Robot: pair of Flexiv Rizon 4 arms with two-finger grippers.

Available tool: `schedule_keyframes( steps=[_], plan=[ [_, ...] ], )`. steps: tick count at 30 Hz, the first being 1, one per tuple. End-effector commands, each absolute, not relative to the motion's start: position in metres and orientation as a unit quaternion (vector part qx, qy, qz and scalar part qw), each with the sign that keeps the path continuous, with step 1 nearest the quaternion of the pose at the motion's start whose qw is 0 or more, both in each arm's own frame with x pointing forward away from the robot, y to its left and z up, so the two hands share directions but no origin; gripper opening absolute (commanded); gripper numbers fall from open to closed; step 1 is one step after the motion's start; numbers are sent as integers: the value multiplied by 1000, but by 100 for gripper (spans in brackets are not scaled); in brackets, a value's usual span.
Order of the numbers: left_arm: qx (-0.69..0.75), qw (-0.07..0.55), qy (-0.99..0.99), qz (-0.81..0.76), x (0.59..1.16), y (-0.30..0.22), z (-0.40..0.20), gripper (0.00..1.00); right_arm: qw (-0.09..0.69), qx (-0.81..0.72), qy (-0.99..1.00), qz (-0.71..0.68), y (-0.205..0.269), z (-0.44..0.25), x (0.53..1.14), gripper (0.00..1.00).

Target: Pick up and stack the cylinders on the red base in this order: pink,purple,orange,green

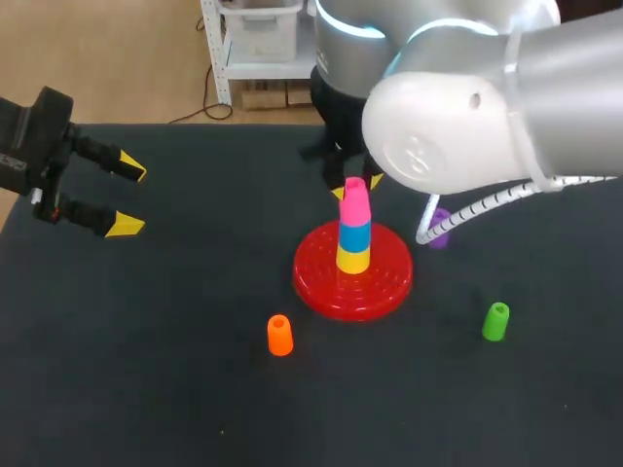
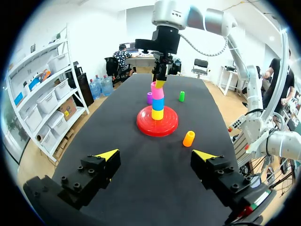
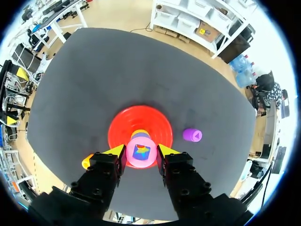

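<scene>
my right arm (image 1: 458, 117) is silver-white, built of fat rounded links, with a pale blue glowing ring (image 1: 350, 27) at one joint and a white ribbed hose (image 1: 482, 204) looping beside it. my left tool (image 2: 156, 155) is matte black and blocky, its fingers (image 2: 89, 176) dotted with socket screws (image 2: 81, 168) and capped by bright yellow wedge tips (image 2: 107, 154). my right tool (image 3: 141, 151) looks the same.

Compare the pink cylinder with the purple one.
The pink cylinder tops the stack on the red base; the purple cylinder sits on the table beside that base. The right tool grips the pink cylinder; no tool is near the purple cylinder. Both are small, hollow cylinders.
</scene>
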State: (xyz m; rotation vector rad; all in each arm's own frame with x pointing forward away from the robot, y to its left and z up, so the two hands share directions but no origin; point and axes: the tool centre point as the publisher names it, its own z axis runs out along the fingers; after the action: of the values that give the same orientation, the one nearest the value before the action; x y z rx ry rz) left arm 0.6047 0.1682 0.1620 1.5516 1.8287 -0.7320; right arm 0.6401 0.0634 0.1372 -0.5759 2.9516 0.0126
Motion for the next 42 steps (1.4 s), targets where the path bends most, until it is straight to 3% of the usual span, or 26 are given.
schedule_keyframes(
  steps=[1, 16, 18, 19, 31, 42],
  plan=[
    [588, 314, 691, -278, 605, 169, 161, 100, 71, -190, 979, 9, 59, 130, 631, 0],
    [588, 314, 691, -278, 605, 169, 161, 100, 79, -182, 980, 31, 63, 116, 630, 1],
    [588, 314, 691, -278, 605, 169, 161, 100, 92, -185, 978, 34, 63, 125, 629, 49],
    [588, 314, 691, -278, 605, 169, 161, 100, 102, -183, 977, 39, 62, 130, 629, 100],
    [588, 314, 691, -278, 605, 169, 161, 100, 184, -175, 967, 37, 37, 192, 611, 100],
    [588, 314, 691, -278, 605, 169, 161, 100, 193, -183, 963, 39, 4, 182, 586, 100]
  ],
)
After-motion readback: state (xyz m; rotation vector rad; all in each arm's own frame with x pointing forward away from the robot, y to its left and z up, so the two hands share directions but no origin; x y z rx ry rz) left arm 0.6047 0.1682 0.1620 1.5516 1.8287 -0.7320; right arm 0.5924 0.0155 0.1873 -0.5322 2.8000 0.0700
